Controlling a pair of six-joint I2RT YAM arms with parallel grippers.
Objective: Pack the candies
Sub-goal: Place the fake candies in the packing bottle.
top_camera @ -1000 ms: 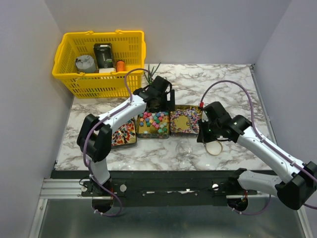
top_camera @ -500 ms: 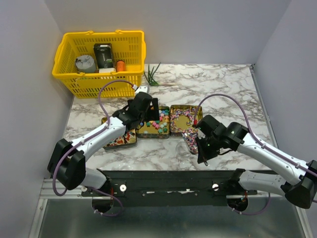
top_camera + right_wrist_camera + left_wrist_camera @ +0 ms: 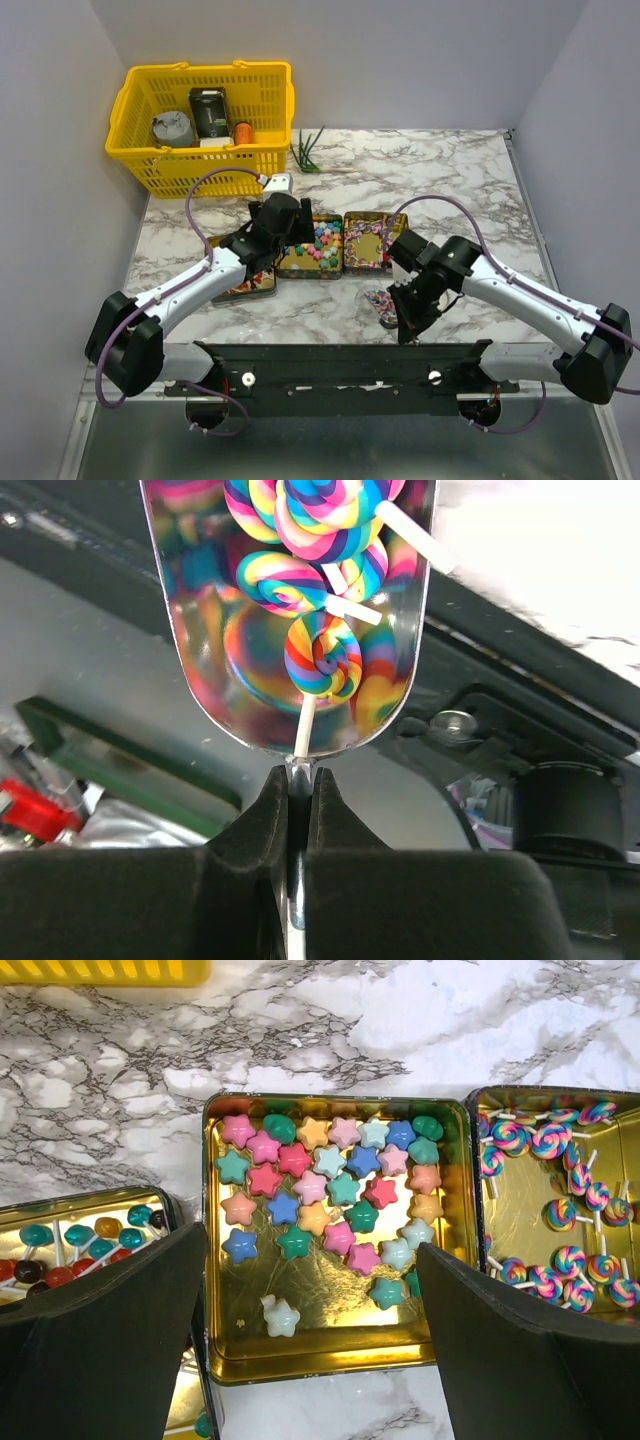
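Observation:
Three square gold tins sit in a row. The middle tin (image 3: 330, 1365) (image 3: 312, 262) holds star-shaped candies (image 3: 330, 1190) in pink, blue, green and peach. My left gripper (image 3: 310, 1245) (image 3: 290, 232) hovers open above it, touching nothing. Swirl lollipops (image 3: 560, 1210) lie in the right tin (image 3: 368, 245), and round lollipops (image 3: 80, 1240) in the left tin (image 3: 250, 280). My right gripper (image 3: 298, 780) (image 3: 400, 308) is shut on the handle of a shiny metal scoop (image 3: 290, 715) (image 3: 378, 298). Several swirl lollipops (image 3: 322, 655) lie in the scoop, in front of the right tin.
A yellow basket (image 3: 200, 125) with a few items stands at the back left of the marble table (image 3: 450, 170). A green sprig (image 3: 308, 155) lies beside it. The black rail (image 3: 340, 360) of the arm bases runs just below the scoop.
My left arm has moved to the left, staying open over the middle tin. My right gripper has carried the scoop out of the right tin toward the front edge.

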